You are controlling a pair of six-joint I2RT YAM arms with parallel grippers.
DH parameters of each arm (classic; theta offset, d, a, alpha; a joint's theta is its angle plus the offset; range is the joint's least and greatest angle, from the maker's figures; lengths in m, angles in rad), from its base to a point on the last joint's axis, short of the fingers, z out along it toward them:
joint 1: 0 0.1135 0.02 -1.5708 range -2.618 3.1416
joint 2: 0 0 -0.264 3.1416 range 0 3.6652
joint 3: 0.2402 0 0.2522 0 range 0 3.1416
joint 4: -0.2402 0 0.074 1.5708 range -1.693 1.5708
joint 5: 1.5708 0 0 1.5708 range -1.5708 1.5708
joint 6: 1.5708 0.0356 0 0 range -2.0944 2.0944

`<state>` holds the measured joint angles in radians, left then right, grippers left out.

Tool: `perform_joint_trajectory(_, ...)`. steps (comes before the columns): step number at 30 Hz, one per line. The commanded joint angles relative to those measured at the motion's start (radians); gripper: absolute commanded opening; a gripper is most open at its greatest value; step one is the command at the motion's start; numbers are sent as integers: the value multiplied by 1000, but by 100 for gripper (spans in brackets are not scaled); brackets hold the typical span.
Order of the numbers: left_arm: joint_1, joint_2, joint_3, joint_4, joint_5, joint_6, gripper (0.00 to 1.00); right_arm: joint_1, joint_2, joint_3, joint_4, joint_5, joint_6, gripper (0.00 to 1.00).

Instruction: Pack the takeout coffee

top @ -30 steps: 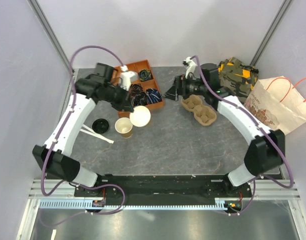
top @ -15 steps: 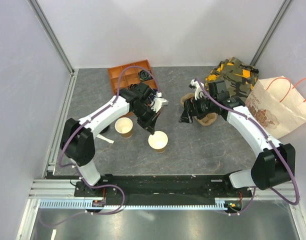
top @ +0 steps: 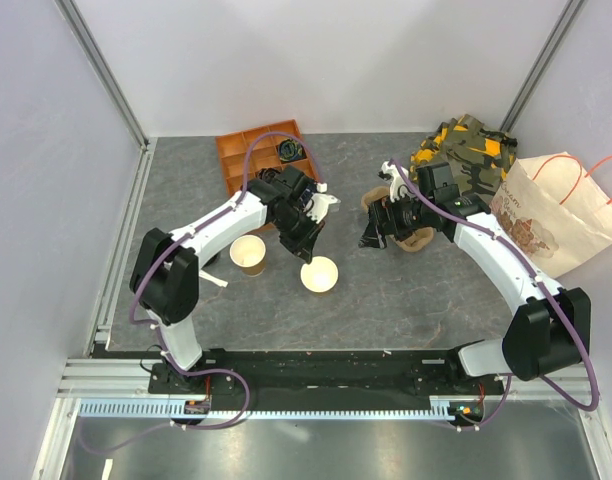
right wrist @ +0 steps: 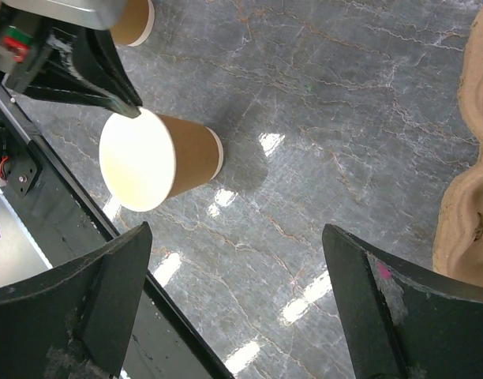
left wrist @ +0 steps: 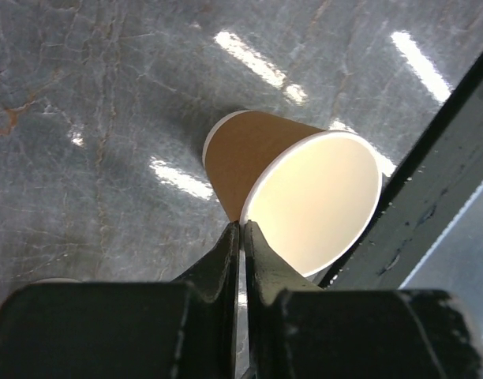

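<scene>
Left wrist | left hand (left wrist: pixel 240 230) pinches lidless cup (left wrist: pixel 253 154) rim | seemingly upright | right hand (right wrist: pixel 235 235) wide

A robot lab's test cell.
White panel walls (top: pixel 326 60), aluminium posts (top: pixel 104 72), and a grey marbled table (top: pixel 406 300) boxed in.

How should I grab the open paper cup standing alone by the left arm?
Probably its rim, from above, one pincer finger inside and one outside: the standing cup is upright, lidless, mouth up. The left pincer pinches the tilted cup that way.
</scene>
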<state>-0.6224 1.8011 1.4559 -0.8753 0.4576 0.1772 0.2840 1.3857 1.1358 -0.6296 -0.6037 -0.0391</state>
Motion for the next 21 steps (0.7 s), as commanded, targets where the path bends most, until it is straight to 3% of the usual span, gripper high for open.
perform_joint_trajectory(1, -10, 10, -5, 39, -50, 5, 12, -2, -14, 21, 21, -2, -8, 98)
perform_joint_trajectory(4, -10, 12, -3, 36, -57, 5, 19, -5, -14, 27, 21, -2, -5, 98)
perform_joint_trajectory(10, -8, -22, 44, -1, -30, 5, 53, -3, -14, 38, 18, 4, -4, 98)
perform_joint_trajectory(11, -8, -32, 76, -22, -30, 8, 66, -3, -16, 39, 16, 5, -5, 98)
perform_joint_trajectory(13, 10, -63, 122, -57, -25, 33, 68, -2, -19, 47, 16, 8, -7, 98)
perform_joint_trajectory(14, 26, -77, 180, -97, -11, 42, 86, -3, -19, 51, 13, 9, -10, 98)
perform_joint_trajectory(15, 74, -94, 208, -111, 4, 54, 87, -2, -17, 58, 10, 13, -13, 98)
perform_joint_trajectory(16, 104, -135, 234, -128, 25, 65, 99, -3, -17, 68, 7, 18, -15, 98)
perform_joint_trajectory(21, 365, -321, 244, -140, 136, 168, 100, -3, -20, 100, 4, 33, -34, 98)
